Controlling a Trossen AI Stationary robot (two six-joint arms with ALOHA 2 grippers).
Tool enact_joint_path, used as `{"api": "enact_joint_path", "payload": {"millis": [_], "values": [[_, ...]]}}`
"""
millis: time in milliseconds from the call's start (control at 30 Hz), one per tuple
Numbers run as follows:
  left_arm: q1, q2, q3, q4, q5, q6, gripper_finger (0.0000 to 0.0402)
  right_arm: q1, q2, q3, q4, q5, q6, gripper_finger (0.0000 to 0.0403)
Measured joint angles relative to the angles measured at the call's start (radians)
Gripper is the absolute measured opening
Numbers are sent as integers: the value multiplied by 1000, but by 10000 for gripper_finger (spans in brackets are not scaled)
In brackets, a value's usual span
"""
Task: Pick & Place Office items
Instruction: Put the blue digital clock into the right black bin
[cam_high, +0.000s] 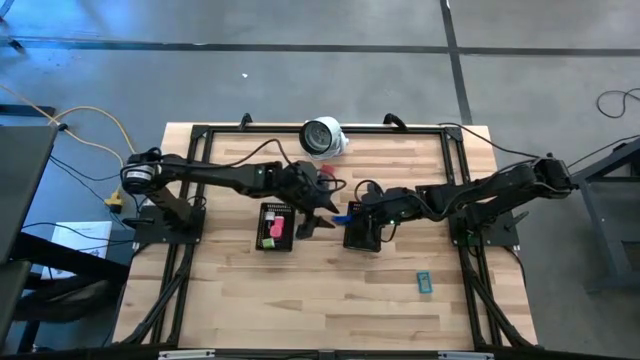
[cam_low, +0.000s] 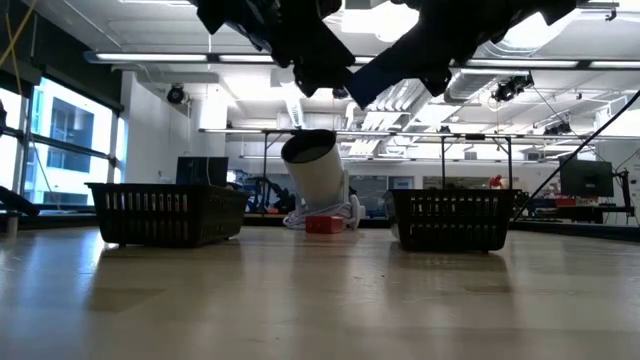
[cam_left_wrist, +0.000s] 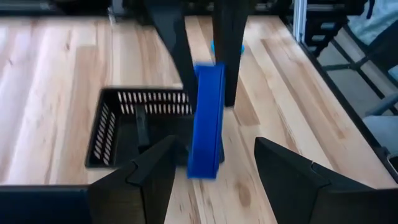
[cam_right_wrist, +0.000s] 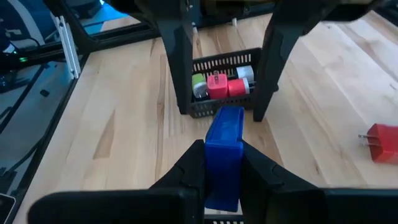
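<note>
Between trays, right gripper (cam_right_wrist: 222, 163) apparently clamping blue piece (cam_right_wrist: 224, 144)

Left arm (cam_high: 215, 175): matte black jointed links, silver-ringed shoulder joint, black base plate on the table edge. Right arm (cam_high: 500, 185): same matte black build, thin black cable looping alongside. Both carry flat, angular black plastic fingers (cam_left_wrist: 283, 174).

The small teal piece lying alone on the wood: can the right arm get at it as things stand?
Probably not yet: the way to the small teal piece looks free, but the right gripper is shut on a blue rectangular block between the trays.
</note>
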Motion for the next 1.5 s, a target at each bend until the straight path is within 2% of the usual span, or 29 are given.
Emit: {"api": "enact_joint_path", "payload": {"millis": [367, 633, 833, 1000, 1267, 1500], "values": [[10, 10, -1, -59, -38, 33, 211, 8, 0, 0, 27, 41, -45, 48], [20, 10, -1, -31, -38, 53, 211, 21, -6, 0, 64, 64, -80, 48], [20, 6, -1, 21, 4, 53, 209, 22, -6, 0, 77, 79, -99, 48], [20, 6, -1, 21, 15, 45, 173, 23, -6, 0, 91, 81, -106, 48], [20, 6, -1, 22, 16, 56, 62, 23, -6, -1, 91, 73, -105, 48], [20, 6, -1, 20, 14, 75, 59, 23, -6, -1, 96, 74, -105, 48]]}}
